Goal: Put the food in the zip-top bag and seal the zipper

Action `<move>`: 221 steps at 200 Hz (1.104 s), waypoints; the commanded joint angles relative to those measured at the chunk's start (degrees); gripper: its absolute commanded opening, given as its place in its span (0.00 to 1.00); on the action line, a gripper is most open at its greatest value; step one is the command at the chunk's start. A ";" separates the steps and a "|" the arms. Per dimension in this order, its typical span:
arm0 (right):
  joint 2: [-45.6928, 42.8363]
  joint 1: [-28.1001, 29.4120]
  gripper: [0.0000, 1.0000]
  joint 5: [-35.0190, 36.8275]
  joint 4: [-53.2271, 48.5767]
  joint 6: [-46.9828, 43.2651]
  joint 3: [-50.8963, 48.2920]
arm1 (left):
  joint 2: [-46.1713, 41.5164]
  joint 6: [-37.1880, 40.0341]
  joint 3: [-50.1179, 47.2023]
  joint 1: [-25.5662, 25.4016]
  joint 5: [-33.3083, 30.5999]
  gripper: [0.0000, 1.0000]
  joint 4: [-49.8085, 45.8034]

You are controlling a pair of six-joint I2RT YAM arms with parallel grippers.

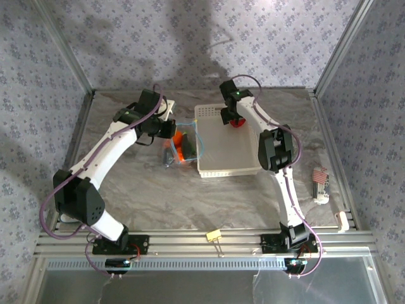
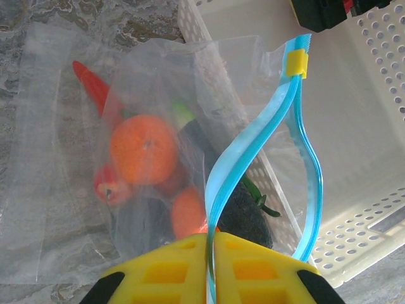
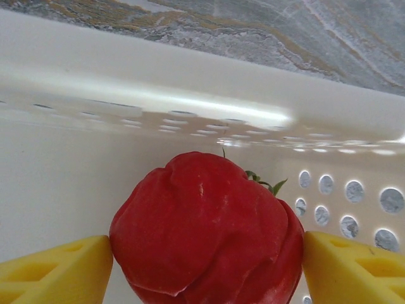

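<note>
Fingertips (image 2: pixel 158 275) of left claw (image 2: pixel 211 266): pressed together, clamped on one lip of the zipper (image 2: pixel 218 183), which rises straight out of the pinch. The other lip bows out to this claw's right, so the mouth is parted. Both lips meet at a yellow slider (image 2: pixel 296 64) at the far end.

The clear zip-top bag (image 2: pixel 57 190) spreads ahead and to the left of this claw, lying on the marble table (image 2: pixel 38 12).
- Nearest the fingertips, inside: dark piece (image 2: pixel 250 221) with a green stem, and a small orange fruit (image 2: pixel 188 212).
- Next out: larger orange round fruit (image 2: pixel 143 149), with a small red piece (image 2: pixel 111 187) to its left.
- Farthest: red-orange pointed piece (image 2: pixel 92 85).
- Pale green tip behind the round fruit; item not identifiable.

The white perforated basket (image 2: pixel 361 164) sits ahead and right of the claw, just beside the bag; contact cannot be told.

Pads (image 3: pixel 54 269) of right claw (image 3: pixel 209 259): inside the basket, set wide, one against each side of the red pepper (image 3: pixel 202 209), gripping it. Cannot tell whether the pepper is off the basket floor. Beyond the pepper is the basket wall, with round holes to the right. Past its rim is the marble table.
</note>
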 commanded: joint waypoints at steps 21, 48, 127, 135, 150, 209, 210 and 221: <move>1.47 -0.32 0.79 -12.83 -5.43 2.25 -0.85 | -0.39 0.57 0.10 0.38 0.81 0.12 -0.70; 0.34 -0.36 0.81 -17.40 -4.89 2.99 -2.45 | -0.74 0.64 -0.02 0.45 0.78 0.11 -0.79; -0.70 -0.14 0.81 -15.25 -2.82 4.83 -4.52 | -0.82 0.83 -0.15 0.39 0.79 0.12 -0.70; -0.87 -0.10 0.81 -14.78 -2.54 5.01 -4.39 | -0.81 0.84 -0.14 0.39 0.79 0.12 -0.66; -1.39 -0.05 0.81 -14.31 -1.79 5.28 -4.47 | -0.88 0.84 0.00 0.40 0.83 0.12 -0.70; -2.07 -0.04 0.82 -14.23 1.32 8.78 -3.68 | -0.51 0.84 0.31 0.47 0.90 0.11 -0.75; -2.11 -0.02 0.82 -14.23 1.37 8.88 -3.68 | -0.54 0.84 0.34 0.47 0.88 0.12 -0.77; -2.23 -0.07 0.83 -14.40 2.01 9.92 -3.68 | -0.54 0.91 0.35 0.47 0.88 0.11 -0.86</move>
